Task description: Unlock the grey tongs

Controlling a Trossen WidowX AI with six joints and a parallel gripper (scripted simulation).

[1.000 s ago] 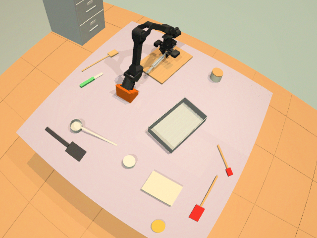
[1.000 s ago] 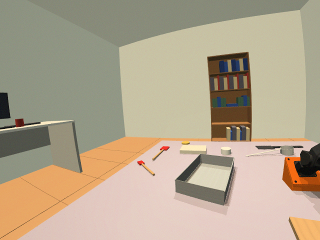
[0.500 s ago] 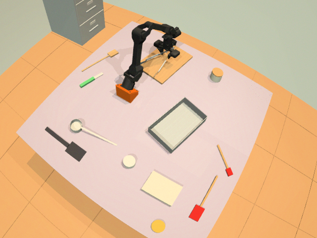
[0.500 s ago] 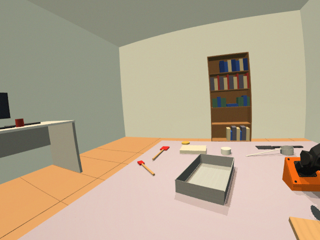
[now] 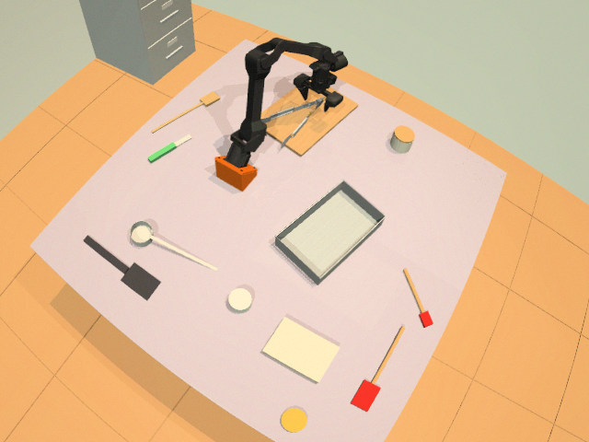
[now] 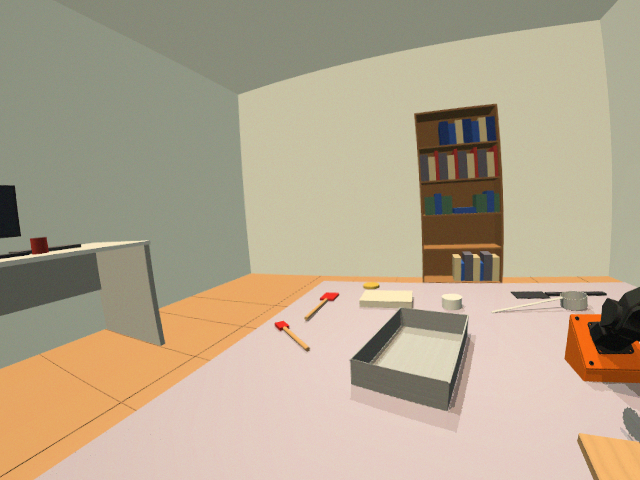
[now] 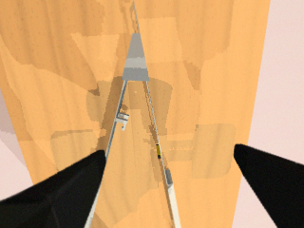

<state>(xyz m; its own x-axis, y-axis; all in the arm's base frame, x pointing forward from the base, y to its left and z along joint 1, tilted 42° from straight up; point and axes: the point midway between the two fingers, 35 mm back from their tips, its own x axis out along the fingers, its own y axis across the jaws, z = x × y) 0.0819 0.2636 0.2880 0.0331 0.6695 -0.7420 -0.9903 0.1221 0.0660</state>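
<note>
Top view: the tongs (image 5: 298,115) lie splayed open on the board (image 5: 332,121), the gripper (image 5: 317,90) hovering over their hinge end with fingers wide apart, holding nothing. Exterior view shows the tin (image 6: 413,356) without tongs, and only a corner of the board. Wrist view alone shows both arms spread between the fingers; a careless retreat could clip and shift them.
</note>
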